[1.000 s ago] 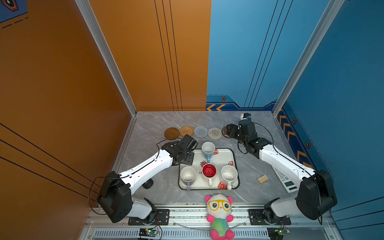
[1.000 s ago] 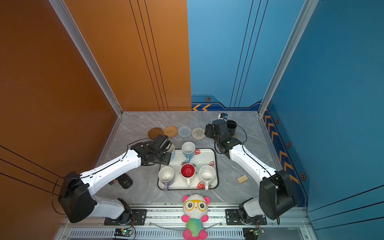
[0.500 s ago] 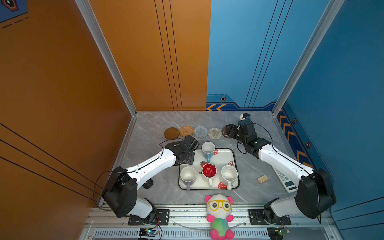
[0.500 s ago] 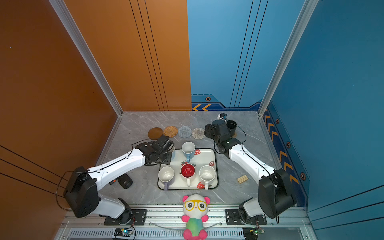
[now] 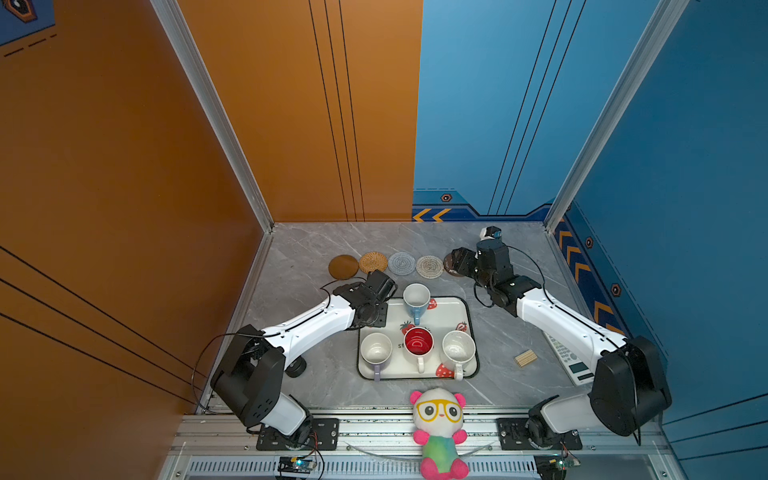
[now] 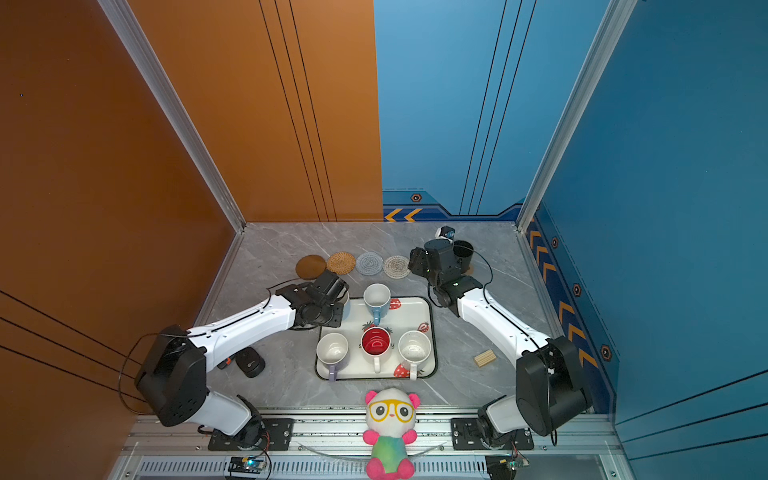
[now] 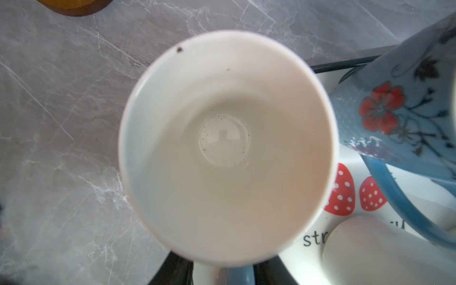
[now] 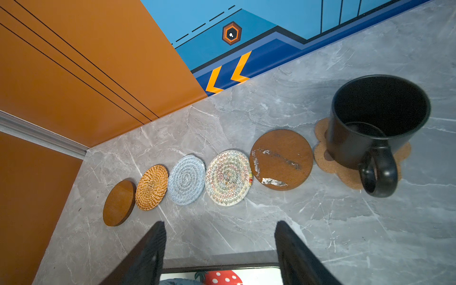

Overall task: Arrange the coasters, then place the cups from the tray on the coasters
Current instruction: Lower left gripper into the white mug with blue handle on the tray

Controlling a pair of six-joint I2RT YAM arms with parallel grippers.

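White strawberry-print tray [image 5: 468,316] sits mid grey marble tabletop [image 5: 307,249] with 4 mugs showing on it in both top views: light blue floral mug [image 5: 417,297] at the far edge, then lavender-handled mug [image 5: 376,348], white mug with red inside [image 5: 419,343] and speckled white mug [image 5: 458,347] in the near row. Left hand [image 7: 219,271] is over a 5th, blue-handled mug [image 7: 227,148] at the tray's far-left corner, fingers [image 7: 172,271] either side of the handle; cannot tell if they pinch it. Right hand [image 8: 219,224] is spread, hovering near the back row of 6 coasters: brown wooden disc [image 5: 343,266], woven rattan round [image 5: 373,262], grey-blue crochet round [image 5: 401,263], beige crochet round [image 5: 429,266], scuffed brown disc [image 8: 281,160], tan paw-shaped coaster [image 8: 320,158]. Black mug [image 8: 377,123] stands on the paw-shaped coaster.
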